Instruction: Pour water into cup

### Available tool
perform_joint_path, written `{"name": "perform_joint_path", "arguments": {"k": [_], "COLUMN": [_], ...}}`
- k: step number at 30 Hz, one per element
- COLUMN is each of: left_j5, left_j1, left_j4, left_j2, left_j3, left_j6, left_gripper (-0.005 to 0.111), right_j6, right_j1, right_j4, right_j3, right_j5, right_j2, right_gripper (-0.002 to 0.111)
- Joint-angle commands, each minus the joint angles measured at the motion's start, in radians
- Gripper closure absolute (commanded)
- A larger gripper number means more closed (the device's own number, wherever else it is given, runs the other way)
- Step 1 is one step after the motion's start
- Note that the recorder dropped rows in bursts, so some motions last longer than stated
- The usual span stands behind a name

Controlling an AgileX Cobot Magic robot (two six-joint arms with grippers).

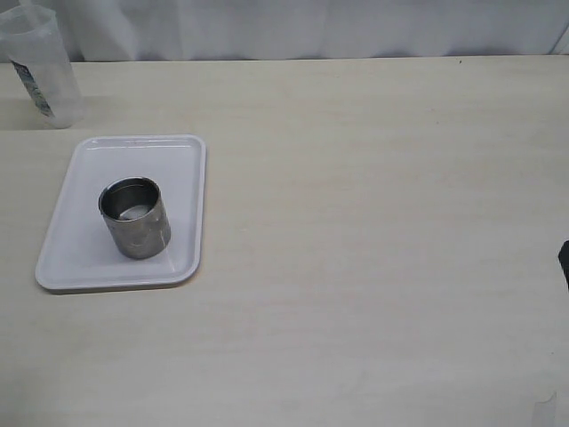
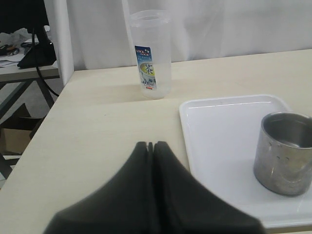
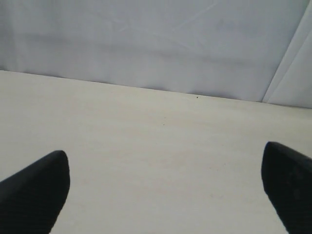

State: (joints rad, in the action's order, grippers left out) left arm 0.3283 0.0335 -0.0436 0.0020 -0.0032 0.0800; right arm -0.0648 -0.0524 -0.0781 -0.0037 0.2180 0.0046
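Pale wood table (image 1: 356, 267) w/ a white curtain (image 1: 311, 27) behind. On it, toward the left, a white tray (image 1: 84, 178) w/ the steel cup (image 1: 135, 218) standing upright near its middle. The translucent jug (image 1: 44, 76) stands upright on the table beyond the tray, well apart from the cup, w/ nothing gripping it. Left gripper (image 2: 152, 146) has its jaws pressed together, holding nothing, well above the table short of the jug. Right gripper (image 3: 165, 155) is spread wide over bare table, also w/ nothing in it. A pale glint on the cup's floor could be water or just steel, can't tell. Judging by this, either the pour is over or, more likely, jug pickup, tilt and pour are all left to do
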Motion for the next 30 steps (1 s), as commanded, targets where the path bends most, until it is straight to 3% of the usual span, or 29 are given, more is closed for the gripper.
{"name": "perform_joint_path", "arguments": {"k": [1, 5, 30], "left_j5": [-0.019, -0.019, -0.019], "left_j1": [-0.006, -0.006, -0.006], "left_j4": [-0.001, -0.001, -0.001], "left_j2": [-0.002, -0.002, -0.002], "left_j3": [0.003, 0.003, 0.003], "left_j6": [-0.003, -0.003, -0.003], "left_gripper": [0.107, 0.107, 0.107], "right_j6": [0.028, 0.028, 0.101], "right_j1": [0.005, 0.005, 0.005], "right_j4": [-0.012, -0.012, -0.042], "right_j3": [0.004, 0.004, 0.004], "right_j5": [0.049, 0.118, 0.119], "right_j2": [-0.005, -0.005, -0.005], "right_gripper": [-0.001, -0.001, -0.001]}}
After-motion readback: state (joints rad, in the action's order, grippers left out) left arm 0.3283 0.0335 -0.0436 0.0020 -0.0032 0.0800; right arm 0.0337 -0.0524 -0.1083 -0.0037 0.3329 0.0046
